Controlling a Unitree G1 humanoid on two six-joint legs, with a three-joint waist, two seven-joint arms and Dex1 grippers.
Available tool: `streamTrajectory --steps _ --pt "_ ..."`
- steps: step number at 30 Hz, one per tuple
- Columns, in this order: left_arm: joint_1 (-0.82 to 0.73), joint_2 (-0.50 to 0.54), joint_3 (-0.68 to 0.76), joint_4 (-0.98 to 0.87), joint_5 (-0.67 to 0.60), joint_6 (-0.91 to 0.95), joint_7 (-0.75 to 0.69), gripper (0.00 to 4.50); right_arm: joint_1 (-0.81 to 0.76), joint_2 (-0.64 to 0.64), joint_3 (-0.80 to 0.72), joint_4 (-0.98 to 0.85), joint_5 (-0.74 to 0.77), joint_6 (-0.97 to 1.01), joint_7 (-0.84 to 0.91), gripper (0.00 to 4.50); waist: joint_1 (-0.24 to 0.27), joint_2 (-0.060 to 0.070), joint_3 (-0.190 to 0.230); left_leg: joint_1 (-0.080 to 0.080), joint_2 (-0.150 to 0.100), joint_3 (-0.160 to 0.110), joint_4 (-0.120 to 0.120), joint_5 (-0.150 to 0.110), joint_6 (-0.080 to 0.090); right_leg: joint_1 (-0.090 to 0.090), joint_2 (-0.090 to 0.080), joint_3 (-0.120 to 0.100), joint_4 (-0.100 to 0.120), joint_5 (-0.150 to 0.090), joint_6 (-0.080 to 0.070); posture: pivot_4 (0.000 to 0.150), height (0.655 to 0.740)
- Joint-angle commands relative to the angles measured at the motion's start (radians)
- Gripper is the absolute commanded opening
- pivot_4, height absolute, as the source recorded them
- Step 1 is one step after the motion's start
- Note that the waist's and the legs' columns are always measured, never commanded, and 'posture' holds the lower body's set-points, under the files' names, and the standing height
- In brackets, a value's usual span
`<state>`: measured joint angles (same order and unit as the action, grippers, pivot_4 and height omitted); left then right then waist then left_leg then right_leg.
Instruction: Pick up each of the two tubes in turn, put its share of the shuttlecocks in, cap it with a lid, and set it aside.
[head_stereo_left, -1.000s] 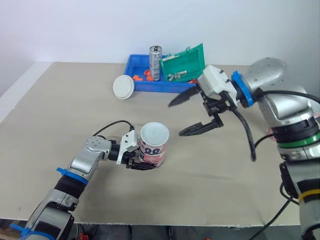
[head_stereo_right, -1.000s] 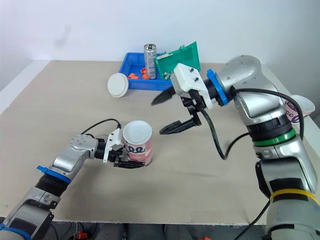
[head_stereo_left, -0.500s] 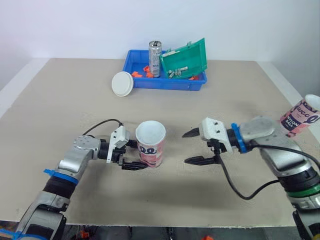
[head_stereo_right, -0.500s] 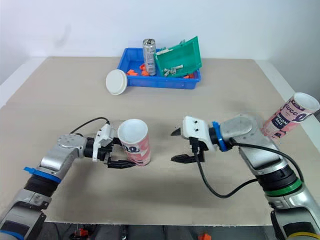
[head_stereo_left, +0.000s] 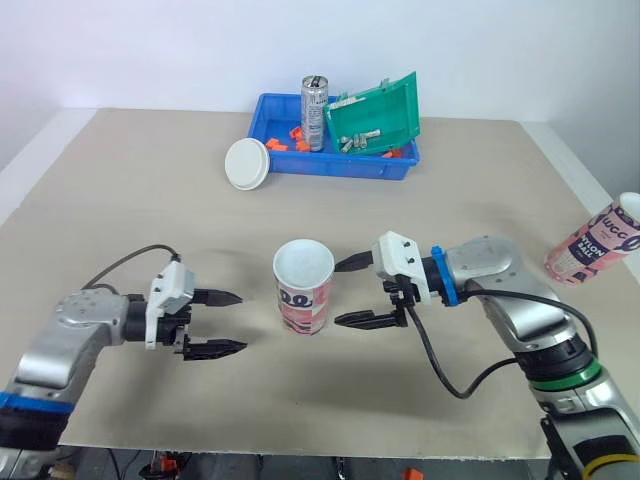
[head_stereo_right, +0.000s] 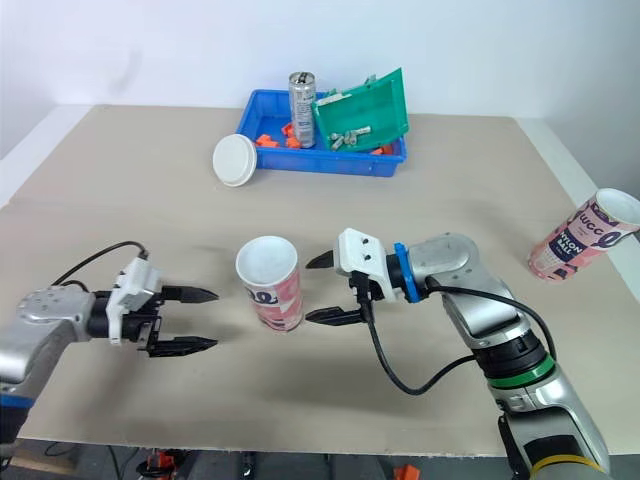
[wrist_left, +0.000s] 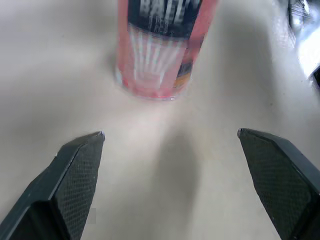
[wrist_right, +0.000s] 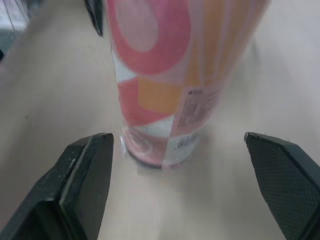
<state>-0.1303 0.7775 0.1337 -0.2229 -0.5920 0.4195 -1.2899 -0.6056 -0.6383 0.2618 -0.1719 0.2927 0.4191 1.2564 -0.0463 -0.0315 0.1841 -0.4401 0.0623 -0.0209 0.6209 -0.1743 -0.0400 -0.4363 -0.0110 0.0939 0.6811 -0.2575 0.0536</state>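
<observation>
A pink-and-white tube (head_stereo_left: 303, 290) stands upright in the middle of the table, its top showing white. My left gripper (head_stereo_left: 238, 321) is open and empty, a short way to the tube's left with its fingertips pointing at it. The left wrist view shows the tube (wrist_left: 160, 50) ahead of the open fingers (wrist_left: 80, 170). My right gripper (head_stereo_left: 340, 294) is open just to the right of the tube, and the tube (wrist_right: 170, 75) stands close in front of its fingers. A second tube (head_stereo_left: 597, 240) stands at the table's far right edge. A round white lid (head_stereo_left: 247, 163) lies by the bin.
At the back of the table a blue bin (head_stereo_left: 300, 165) holds a metal can (head_stereo_left: 314, 100), a tilted green box (head_stereo_left: 380, 118) and small orange parts. My left arm's black cable (head_stereo_left: 125, 262) loops above the table.
My left gripper has let go of the tube and drawn back to the left, now open. My right gripper has come in low to the tube's right side. The tube stays upright.
</observation>
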Motion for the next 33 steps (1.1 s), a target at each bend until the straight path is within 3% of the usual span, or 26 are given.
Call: streamTrajectory --steps 1,17,26,31,33 --pt "0.039 0.014 0.136 -0.168 -0.142 0.089 0.093 4.45 -0.023 0.032 0.001 -0.012 0.044 0.010 0.013 4.50 0.001 0.000 0.000 0.000 0.000 -0.001 0.000 0.000 0.000 0.000 0.000 -0.001 0.001 0.000 0.000 0.150 0.7038" --pt "0.215 0.065 0.324 -0.313 -0.246 0.159 0.216 4.45 -0.041 0.188 0.060 0.107 0.017 -0.059 -0.008 4.50 -0.001 0.000 0.000 0.001 0.002 -0.001 0.003 0.001 -0.001 0.001 0.002 -0.001 0.001 0.003 -0.001 0.150 0.7038" --pt "0.202 0.075 0.294 -0.303 -0.243 0.146 0.221 4.45 -0.038 0.236 0.079 0.192 -0.012 -0.095 -0.020 4.50 -0.001 0.000 0.000 0.002 0.002 0.000 0.004 0.001 -0.002 0.001 0.002 -0.001 0.001 0.004 -0.002 0.150 0.7038" --pt "0.156 0.069 0.244 -0.287 -0.233 0.144 0.229 4.50 -0.033 0.223 0.046 0.168 0.009 -0.065 -0.028 2.58 -0.001 0.000 0.000 0.001 0.002 0.000 0.005 0.001 -0.002 0.002 0.003 0.000 0.001 0.005 -0.001 0.150 0.7038" --pt "0.121 0.062 0.210 -0.271 -0.222 0.140 0.236 4.50 -0.031 0.212 0.024 0.147 0.026 -0.041 -0.035 2.58 0.001 0.000 0.000 0.002 0.002 0.000 0.005 0.001 -0.002 0.002 0.003 0.000 0.001 0.005 -0.001 0.150 0.7038"
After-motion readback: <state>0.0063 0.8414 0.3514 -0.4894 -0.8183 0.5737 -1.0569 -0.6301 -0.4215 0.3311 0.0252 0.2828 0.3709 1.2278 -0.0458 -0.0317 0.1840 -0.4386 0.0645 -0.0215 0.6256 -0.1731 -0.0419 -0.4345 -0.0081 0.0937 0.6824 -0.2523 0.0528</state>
